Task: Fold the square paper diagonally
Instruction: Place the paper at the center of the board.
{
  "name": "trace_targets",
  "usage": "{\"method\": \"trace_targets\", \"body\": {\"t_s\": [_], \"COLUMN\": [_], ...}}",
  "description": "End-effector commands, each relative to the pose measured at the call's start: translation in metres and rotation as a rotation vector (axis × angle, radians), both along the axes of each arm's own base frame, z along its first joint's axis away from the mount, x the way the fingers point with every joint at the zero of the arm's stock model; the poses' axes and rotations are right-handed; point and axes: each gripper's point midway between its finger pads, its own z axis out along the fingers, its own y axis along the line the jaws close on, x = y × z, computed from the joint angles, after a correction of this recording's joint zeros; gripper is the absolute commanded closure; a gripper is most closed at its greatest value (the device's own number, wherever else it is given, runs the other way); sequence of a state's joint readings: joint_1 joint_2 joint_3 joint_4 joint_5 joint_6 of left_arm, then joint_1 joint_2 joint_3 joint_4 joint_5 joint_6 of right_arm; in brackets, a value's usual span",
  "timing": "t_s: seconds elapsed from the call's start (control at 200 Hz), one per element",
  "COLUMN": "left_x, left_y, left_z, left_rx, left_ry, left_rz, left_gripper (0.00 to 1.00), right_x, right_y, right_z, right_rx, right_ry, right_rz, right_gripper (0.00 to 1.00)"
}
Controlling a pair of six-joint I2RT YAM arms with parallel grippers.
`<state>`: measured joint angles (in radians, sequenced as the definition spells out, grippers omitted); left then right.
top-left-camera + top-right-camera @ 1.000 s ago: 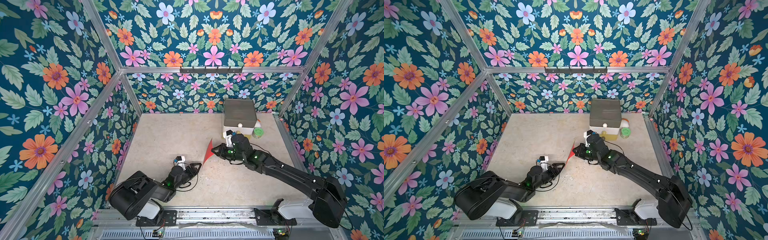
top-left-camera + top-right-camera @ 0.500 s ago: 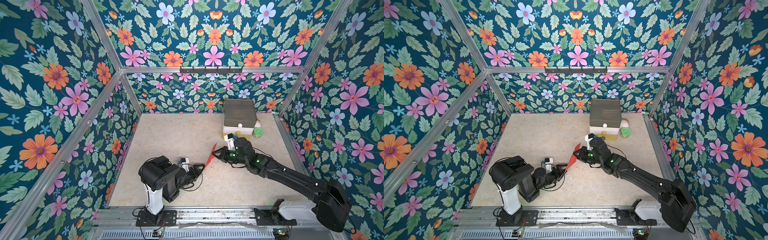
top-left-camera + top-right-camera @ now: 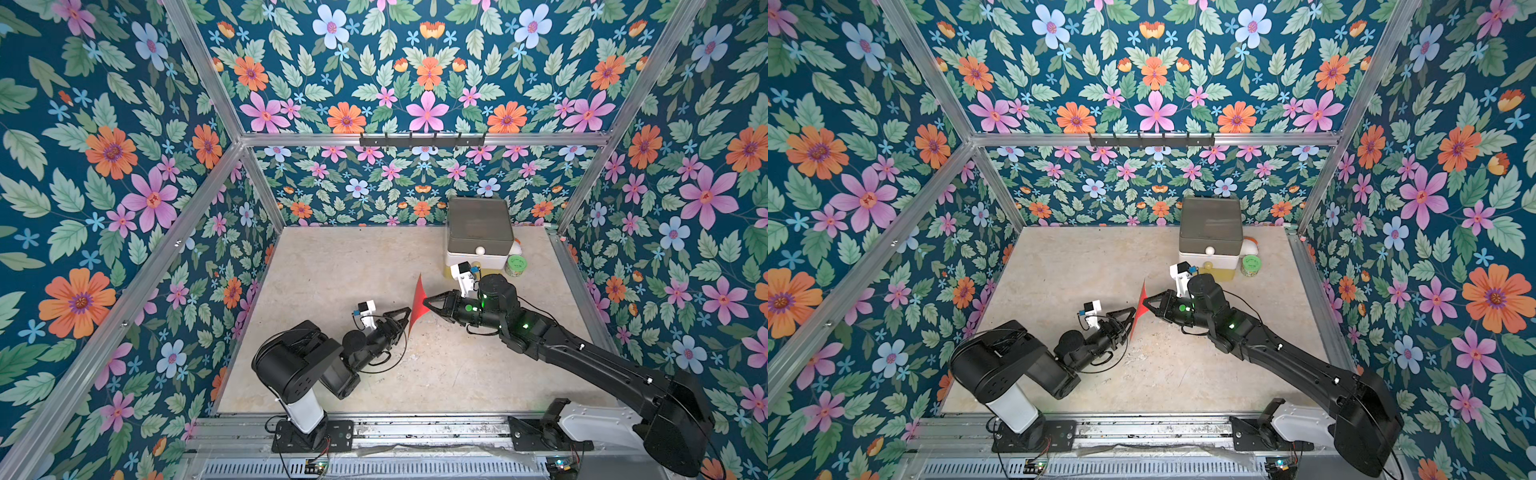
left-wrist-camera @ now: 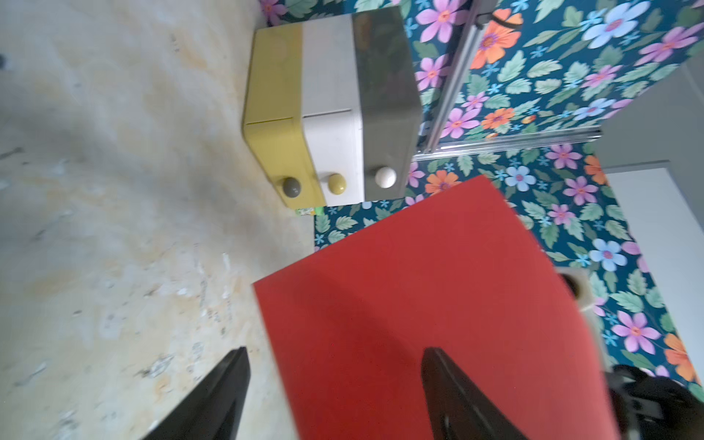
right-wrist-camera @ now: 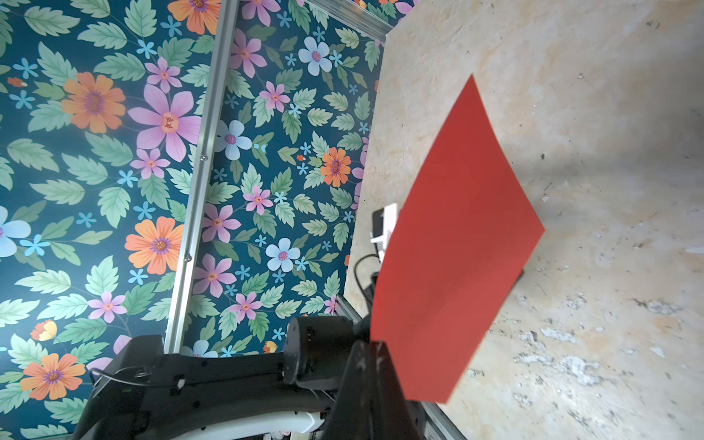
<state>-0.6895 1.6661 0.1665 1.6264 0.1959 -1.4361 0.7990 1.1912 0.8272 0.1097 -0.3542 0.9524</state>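
Paper [image 3: 417, 291] stands unfolded, pinched in the right gripper [image 3: 425, 300]; left gripper [image 3: 407, 318], jaws apart, should next clamp its free corner.

In the left wrist view the square paper [image 4: 438, 304] runs past the picture's edge and hides the fingertips of the right gripper [image 3: 428, 300].

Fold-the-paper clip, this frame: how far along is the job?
Done: the square paper is off the table, held on edge in the air.
In hand: the right gripper is shut on one side of it; the left gripper has its jaws open astride the paper's edge, not closed on it.
Left: the whole fold. Both wrist views show one slightly bowed sheet, no crease visible.
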Motion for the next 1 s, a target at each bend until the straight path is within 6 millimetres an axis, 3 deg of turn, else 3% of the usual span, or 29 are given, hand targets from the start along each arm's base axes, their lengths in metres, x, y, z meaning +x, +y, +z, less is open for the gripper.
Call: {"method": "trace_targets", "body": {"t_s": [0.0,0.19,0.34,0.47,0.545,0.695,0.815,0.995], "left_x": [0.006,0.008,0.006,0.002,0.002,0.006,0.000,-0.006], "left_y": [0.006,0.005,-0.010,-0.046,-0.055,-0.050,-0.052,-0.056], "left_z": [0.017,-0.043,-0.060,-0.065,-0.071,-0.095,-0.102,-0.123], "left_rx": [-0.031,0.217,0.348,0.433,0.448,0.535,0.550,0.595], "left_ry": [-0.047,0.076,0.089,0.049,0.053,0.114,0.130,0.168], "left_rz": [0.033,0.019,-0.047,-0.150,-0.171,-0.147,-0.184,-0.233], "left_gripper": [0.23,0.29,0.36,0.46,0.50,0.60,0.68,0.73], "right_x": [0.005,0.000,-0.011,-0.014,-0.014,-0.011,-0.010,-0.008], "right_y": [-0.022,-0.079,-0.105,-0.113,-0.116,-0.121,-0.119,-0.119], "right_z": [-0.030,-0.131,-0.181,-0.196,-0.198,-0.196,-0.196,-0.197], "right_rx": [-0.031,-0.237,-0.397,-0.474,-0.498,-0.521,-0.522,-0.526], "right_ry": [0.079,0.265,0.361,0.382,0.381,0.367,0.358,0.346], "right_rz": [-0.084,-0.232,-0.265,-0.267,-0.271,-0.288,-0.280,-0.279], "right_gripper": [1.00,1.00,1.00,1.00,1.00,1.00,1.00,1.00]}}
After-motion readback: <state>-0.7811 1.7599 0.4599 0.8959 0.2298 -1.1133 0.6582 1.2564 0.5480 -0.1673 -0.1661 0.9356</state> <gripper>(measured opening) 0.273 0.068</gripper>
